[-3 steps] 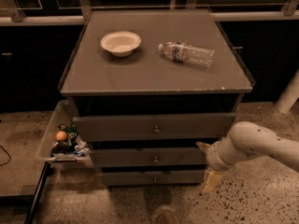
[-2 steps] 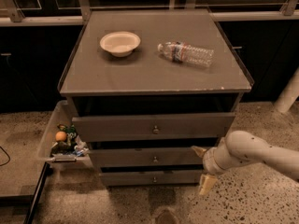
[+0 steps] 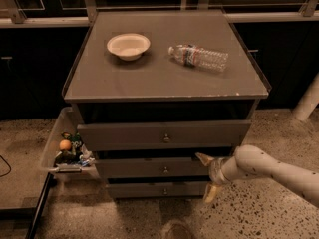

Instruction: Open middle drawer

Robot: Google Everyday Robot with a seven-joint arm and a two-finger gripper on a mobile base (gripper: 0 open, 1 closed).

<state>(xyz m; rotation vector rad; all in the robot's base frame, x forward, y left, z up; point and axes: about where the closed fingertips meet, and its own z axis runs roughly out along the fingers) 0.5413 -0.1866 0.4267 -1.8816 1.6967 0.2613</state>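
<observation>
The middle drawer (image 3: 149,168) is a grey front with a small round knob (image 3: 165,170), between a taller drawer front (image 3: 124,135) above and a slimmer one (image 3: 149,189) below. It looks closed or nearly so. My gripper (image 3: 207,176) reaches in from the right at the right end of the middle drawer front. It is open, with one fingertip (image 3: 203,158) near the drawer's upper edge and the other (image 3: 210,193) down by the bottom drawer. It holds nothing and is well right of the knob.
On the cabinet top (image 3: 164,78) sit a white bowl (image 3: 128,46) and a plastic water bottle (image 3: 199,58) lying on its side. A clear bin (image 3: 62,146) with small items hangs at the cabinet's left side. A white post (image 3: 307,101) stands at the right.
My arm has moved left and a little lower, bringing the gripper closer to the right end of the drawer fronts. The drawers have not moved.
</observation>
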